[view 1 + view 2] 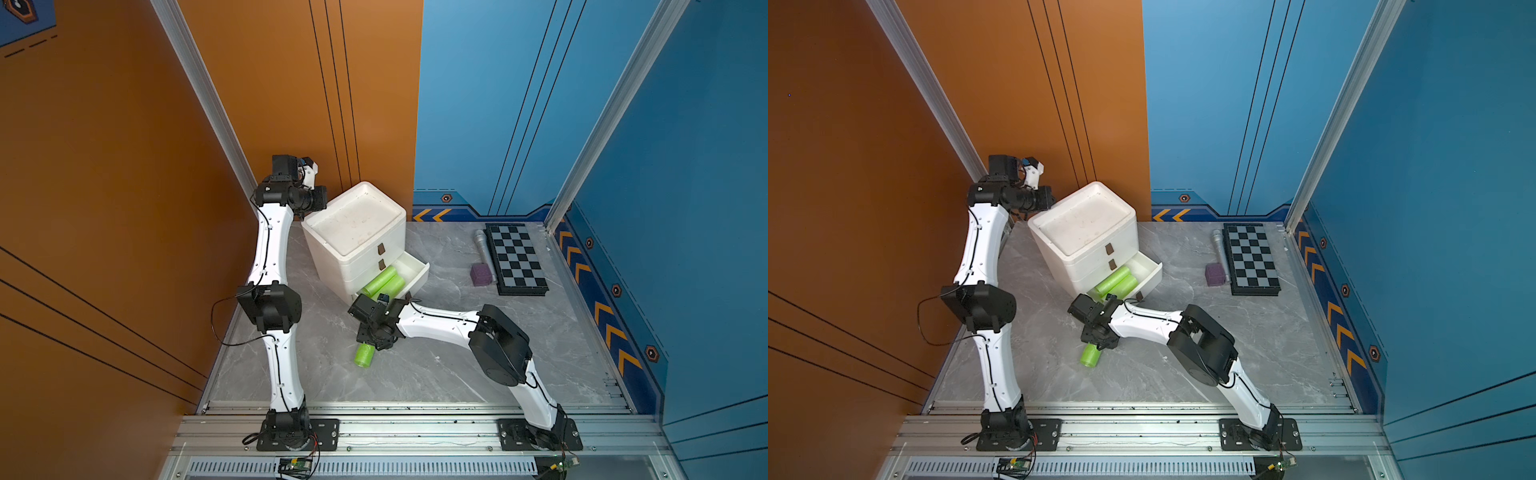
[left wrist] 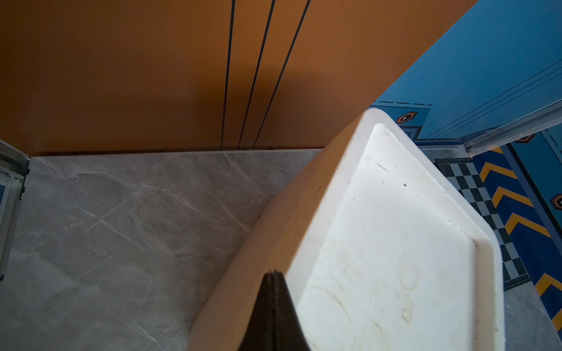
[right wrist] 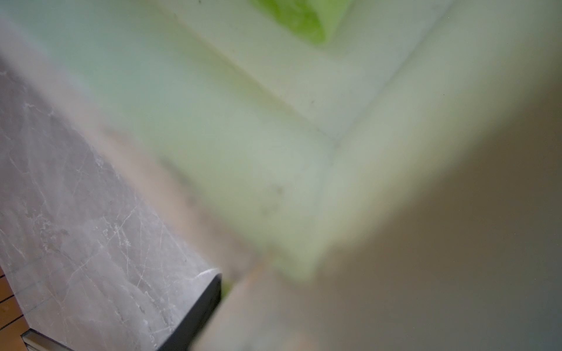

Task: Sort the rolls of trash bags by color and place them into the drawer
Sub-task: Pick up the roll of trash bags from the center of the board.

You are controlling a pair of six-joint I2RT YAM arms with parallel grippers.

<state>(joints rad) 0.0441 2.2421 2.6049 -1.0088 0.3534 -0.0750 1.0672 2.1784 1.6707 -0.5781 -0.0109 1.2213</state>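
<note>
The white plastic 3-drawer cabinet (image 1: 353, 220) has its bottom drawer (image 1: 417, 272) open, with 2 lime green rolls of glossy film (image 1: 384, 282) side by side inside. A 3rd lime green roll (image 1: 1091, 356) lies on the grey marble table (image 1: 436, 374) under the right wrist, on the robot's side of the right gripper (image 1: 392, 302), long axis pointing roughly at the drawer; the right arm is nearer. The right gripper is at least partly open, but how far, and whether it is moving, cannot be told; the left gripper (image 2: 272, 278) is clenched, empty, at the cabinet's top rim.

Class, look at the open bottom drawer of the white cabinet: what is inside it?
Two green rolls lie side by side in the drawer. The right arm covers its front corner, so anything there is hidden.
</note>
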